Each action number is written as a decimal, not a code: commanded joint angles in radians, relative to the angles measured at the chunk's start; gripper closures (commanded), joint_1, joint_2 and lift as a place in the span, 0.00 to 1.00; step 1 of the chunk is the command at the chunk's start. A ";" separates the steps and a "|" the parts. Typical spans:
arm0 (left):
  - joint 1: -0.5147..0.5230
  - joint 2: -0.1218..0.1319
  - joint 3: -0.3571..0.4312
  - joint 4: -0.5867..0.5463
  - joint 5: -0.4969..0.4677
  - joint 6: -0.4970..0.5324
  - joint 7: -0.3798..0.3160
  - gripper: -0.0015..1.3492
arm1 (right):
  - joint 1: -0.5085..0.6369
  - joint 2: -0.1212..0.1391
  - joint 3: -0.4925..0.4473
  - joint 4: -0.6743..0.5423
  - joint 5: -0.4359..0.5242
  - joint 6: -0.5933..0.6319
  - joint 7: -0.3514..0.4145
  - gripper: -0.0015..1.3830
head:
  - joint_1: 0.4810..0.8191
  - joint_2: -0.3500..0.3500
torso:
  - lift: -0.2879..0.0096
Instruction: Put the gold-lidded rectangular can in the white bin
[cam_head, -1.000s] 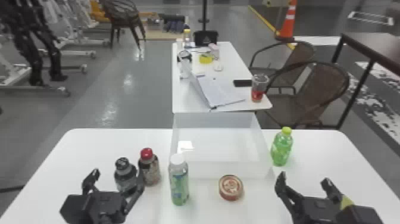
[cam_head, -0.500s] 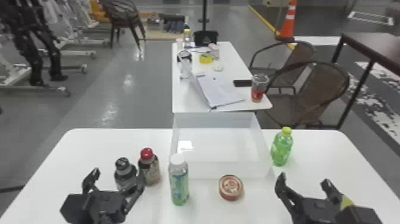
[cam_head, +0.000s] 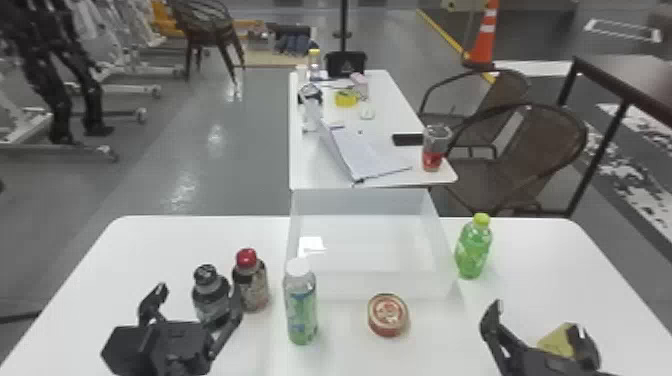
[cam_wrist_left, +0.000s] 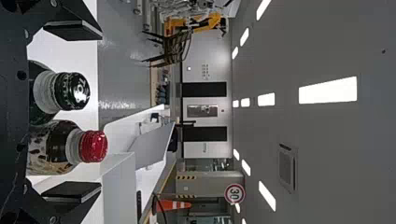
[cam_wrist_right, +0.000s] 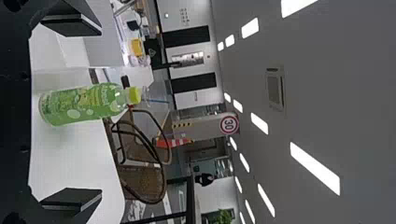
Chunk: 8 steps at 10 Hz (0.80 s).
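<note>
In the head view, my right gripper (cam_head: 539, 321) is open at the table's front right. A gold-yellow surface (cam_head: 556, 341), perhaps the rectangular can's lid, shows behind its fingers; the rest is hidden. The white bin (cam_head: 372, 286) stands at the table's middle, left of and beyond that gripper. At the front left, my left gripper (cam_head: 198, 296) is also open, close to two dark bottles. In the left wrist view, the left gripper (cam_wrist_left: 96, 111) has its fingers wide apart. The right wrist view has the right gripper (cam_wrist_right: 97, 111) spread, with a green bottle beyond.
A round red can (cam_head: 387, 315) lies before the bin, with a white-capped bottle (cam_head: 301, 311) to its left. The black-capped bottle (cam_head: 210, 296) and red-capped bottle (cam_head: 250, 286) stand farther left. A green bottle (cam_head: 473, 250) stands just right of the bin.
</note>
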 joint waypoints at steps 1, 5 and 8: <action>0.000 0.000 0.000 0.000 0.000 0.000 0.000 0.12 | 0.017 0.012 0.001 0.021 0.034 -0.045 -0.072 0.06 | 0.20 0.50 | 0.63; 0.002 0.000 0.000 0.000 0.003 0.002 0.000 0.12 | 0.035 0.012 0.018 0.067 0.003 -0.037 -0.232 0.00 | 0.20 0.50 | 0.63; 0.002 0.000 0.000 0.002 0.006 0.005 0.000 0.12 | 0.014 0.002 0.021 0.157 -0.092 -0.036 -0.271 0.00 | 0.20 0.50 | 0.63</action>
